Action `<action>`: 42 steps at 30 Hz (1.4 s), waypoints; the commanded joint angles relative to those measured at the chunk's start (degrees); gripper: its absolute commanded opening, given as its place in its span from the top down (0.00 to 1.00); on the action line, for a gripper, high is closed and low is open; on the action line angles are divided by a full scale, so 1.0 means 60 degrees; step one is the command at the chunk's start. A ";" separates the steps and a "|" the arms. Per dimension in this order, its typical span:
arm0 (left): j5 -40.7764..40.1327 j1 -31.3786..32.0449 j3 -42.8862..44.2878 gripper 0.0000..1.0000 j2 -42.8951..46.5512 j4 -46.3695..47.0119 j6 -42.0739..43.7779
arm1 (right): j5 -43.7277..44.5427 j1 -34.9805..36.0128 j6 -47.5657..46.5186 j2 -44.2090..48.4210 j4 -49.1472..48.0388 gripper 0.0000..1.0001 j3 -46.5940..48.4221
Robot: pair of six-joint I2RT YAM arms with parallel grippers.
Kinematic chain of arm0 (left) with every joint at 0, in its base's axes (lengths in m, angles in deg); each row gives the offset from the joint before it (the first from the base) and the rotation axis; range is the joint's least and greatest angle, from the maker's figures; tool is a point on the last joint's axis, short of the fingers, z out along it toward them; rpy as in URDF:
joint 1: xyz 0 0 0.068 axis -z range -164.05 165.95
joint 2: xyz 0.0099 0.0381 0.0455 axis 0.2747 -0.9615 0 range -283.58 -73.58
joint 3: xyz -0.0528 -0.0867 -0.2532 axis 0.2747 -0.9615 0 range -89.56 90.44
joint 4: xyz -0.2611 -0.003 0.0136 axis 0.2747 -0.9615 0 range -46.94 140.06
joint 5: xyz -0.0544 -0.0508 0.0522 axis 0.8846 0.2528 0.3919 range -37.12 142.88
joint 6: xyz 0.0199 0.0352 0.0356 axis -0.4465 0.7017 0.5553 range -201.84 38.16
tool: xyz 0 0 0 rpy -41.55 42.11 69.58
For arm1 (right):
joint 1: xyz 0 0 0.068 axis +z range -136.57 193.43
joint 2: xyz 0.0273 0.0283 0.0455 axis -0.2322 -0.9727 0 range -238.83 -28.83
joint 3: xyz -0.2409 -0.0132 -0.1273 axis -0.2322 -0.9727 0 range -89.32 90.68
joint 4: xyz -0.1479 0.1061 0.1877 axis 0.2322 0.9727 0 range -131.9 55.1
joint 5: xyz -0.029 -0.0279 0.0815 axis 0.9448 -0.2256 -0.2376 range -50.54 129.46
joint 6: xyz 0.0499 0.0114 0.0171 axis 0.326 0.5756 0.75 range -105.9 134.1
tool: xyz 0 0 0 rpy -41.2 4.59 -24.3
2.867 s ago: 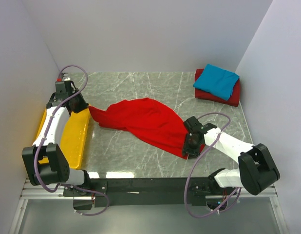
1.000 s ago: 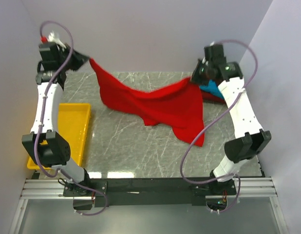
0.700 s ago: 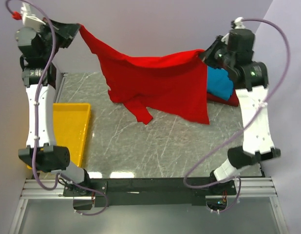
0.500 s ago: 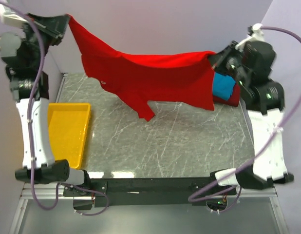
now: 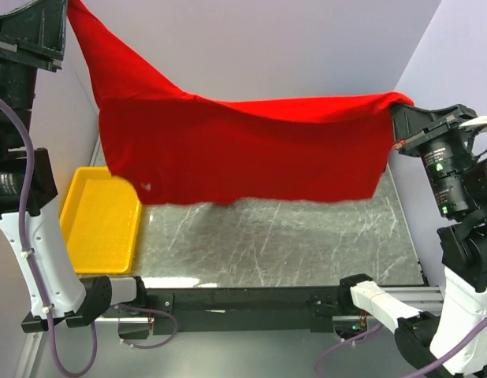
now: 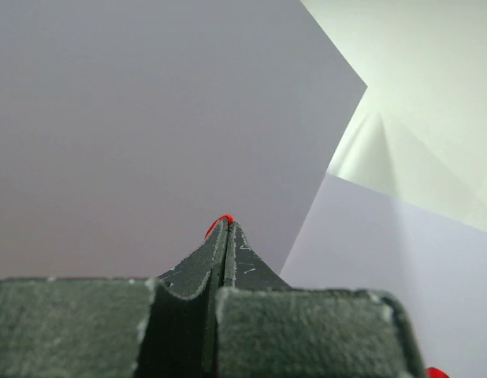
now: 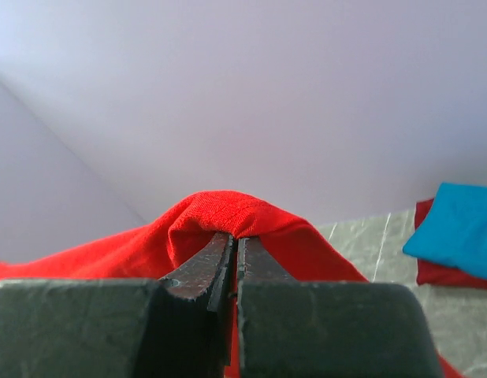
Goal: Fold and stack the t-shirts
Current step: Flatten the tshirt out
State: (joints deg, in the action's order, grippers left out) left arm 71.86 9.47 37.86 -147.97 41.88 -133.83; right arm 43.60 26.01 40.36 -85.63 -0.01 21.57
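The bright red t-shirt (image 5: 243, 150) hangs spread wide and high above the table, held by two corners. My left gripper (image 5: 66, 9) is shut on its upper left corner; only a sliver of red cloth (image 6: 220, 221) shows at its fingertips (image 6: 227, 228). My right gripper (image 5: 397, 106) is shut on the right corner; the red cloth (image 7: 220, 214) bunches over its fingertips (image 7: 233, 240). A small white label (image 5: 146, 187) shows low on the shirt. The folded turquoise-blue shirt (image 7: 464, 228) lies on the folded darker red shirt (image 7: 448, 272); both are hidden in the top view.
A yellow plastic tray (image 5: 98, 224) sits at the table's left edge. The grey marble table (image 5: 275, 240) shows below the hanging shirt. Lilac walls (image 5: 267, 47) close in at the back and both sides.
Both arms have risen and moved apart, lifting the red shirt off the table and stretching it into a wide hanging sheet that now hides the folded stack in the top view.
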 commanded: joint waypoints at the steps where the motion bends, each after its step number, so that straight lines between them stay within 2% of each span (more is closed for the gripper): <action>1: 0.0161 0.0084 -0.0724 1.00 -0.0302 0.0557 -0.0183 | 0.0350 -0.0046 -0.0187 -0.0363 -0.0580 1.00 -0.0347; 4: 0.0337 0.0288 -0.1486 0.99 -0.0521 0.0880 -0.0213 | 0.0394 -0.0046 -0.0129 -0.0685 -0.0799 1.00 -0.0873; 9: 0.0249 0.0845 -0.1827 1.00 -0.1735 0.0734 0.0387 | 0.0467 -0.0075 -0.0056 -0.1533 -0.1341 1.00 -0.1943; 13: 0.0615 0.0933 -0.0908 1.00 -0.3256 0.0384 0.0359 | 0.0350 -0.0104 -0.0085 -0.2441 -0.1605 1.00 -0.2003; 20: 0.0455 0.0934 0.0414 1.00 -0.4067 0.0513 0.0169 | -0.0002 -0.0133 0.0047 -0.3776 -0.1430 1.00 -0.0891; 25: 0.0206 0.0934 0.0225 1.00 -0.3555 0.1290 0.0080 | 0.0027 -0.0119 -0.0055 -0.3572 -0.1372 1.00 -0.0450; 32: -0.0687 0.0934 -0.1034 0.99 -0.1213 0.2286 0.0870 | 0.0159 -0.0090 -0.0260 -0.2242 -0.1356 1.00 -0.0420; 40: -0.0791 0.0977 -0.0918 1.00 0.0457 0.1438 0.2160 | 0.0525 -0.0075 -0.0466 -0.0350 -0.1386 1.00 -0.1079; 42: -0.0805 0.1268 -0.0889 1.00 0.0664 0.1394 0.2409 | 0.0569 -0.0075 -0.0509 0.0104 -0.1313 1.00 -0.1080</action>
State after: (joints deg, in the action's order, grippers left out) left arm 67.92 15.52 31.74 -144.52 49.86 -123.29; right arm 45.04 25.68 38.83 -87.86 -5.91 15.36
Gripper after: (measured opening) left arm 0.012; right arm 0.014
